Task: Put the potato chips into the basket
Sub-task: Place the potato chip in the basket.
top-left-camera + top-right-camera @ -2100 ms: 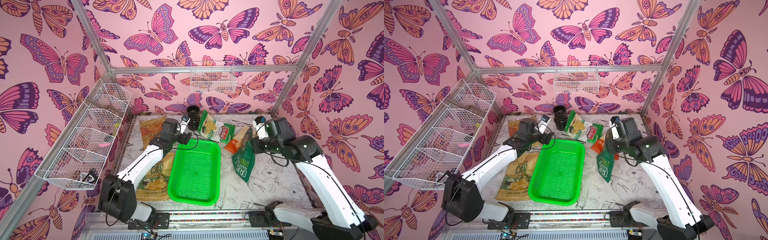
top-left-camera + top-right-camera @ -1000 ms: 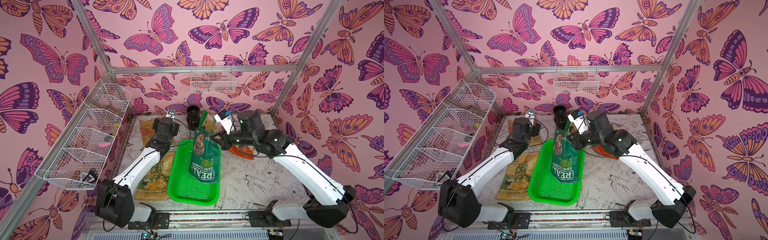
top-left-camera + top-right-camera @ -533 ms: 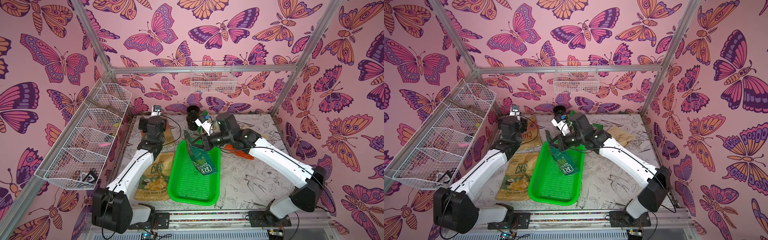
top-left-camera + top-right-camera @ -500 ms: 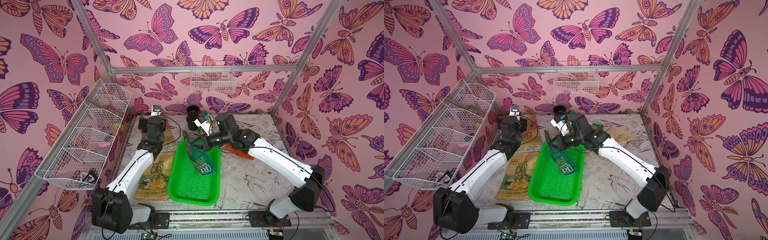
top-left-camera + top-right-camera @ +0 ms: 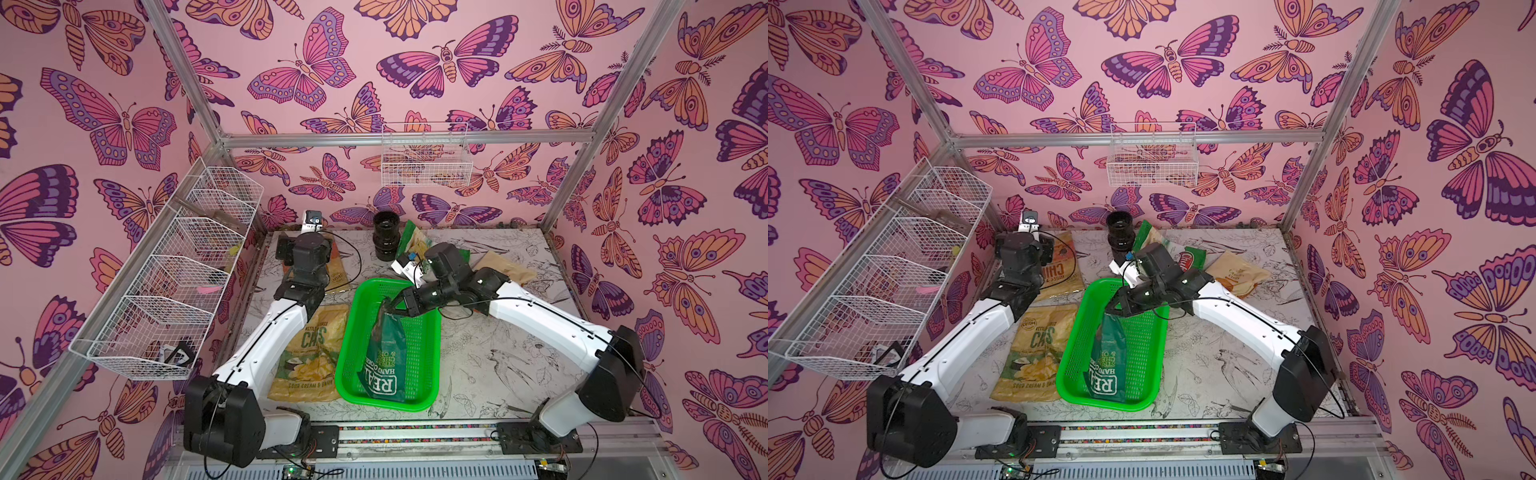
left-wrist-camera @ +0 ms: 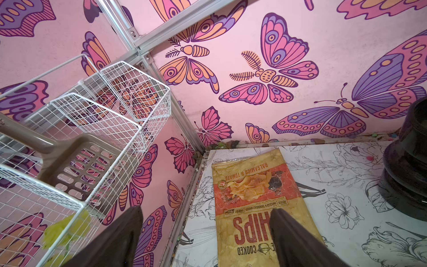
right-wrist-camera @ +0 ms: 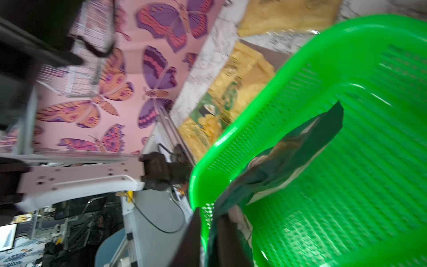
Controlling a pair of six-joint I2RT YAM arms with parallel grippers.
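**First bag over the basket, right jaws coming apart**

A second ago the dark green "REAL" bag (image 5: 384, 357) hung in the air from the clamped right gripper (image 5: 390, 308). Now it hangs lengthwise over the basket (image 5: 417, 357), which sits mid-bench towards the front edge, and the bag's lower end is towards the basket's front wall. The right gripper is well above the basket's rear half at the bag's top corner. Its jaws show a narrow gap. Whether they still touch the foil I cannot tell.

The left gripper (image 6: 206, 209) has swung away from the basket to the bench's far left corner. It hovers with jaws spread wide over the tan-orange "CHIPS" bag (image 6: 258, 198), not touching it.

I judge one of the five bags almost delivered. Four remain on the bench:
- the "CHIPS" bag
- the "Sour Cream & Onion" bag (image 5: 309, 357), just beside the basket's left wall
- the green-and-white bag (image 5: 1152, 237), near the far edge
- the orange-cream bag (image 5: 505, 268), towards the right edge

The left arm looks placed for the next pick.
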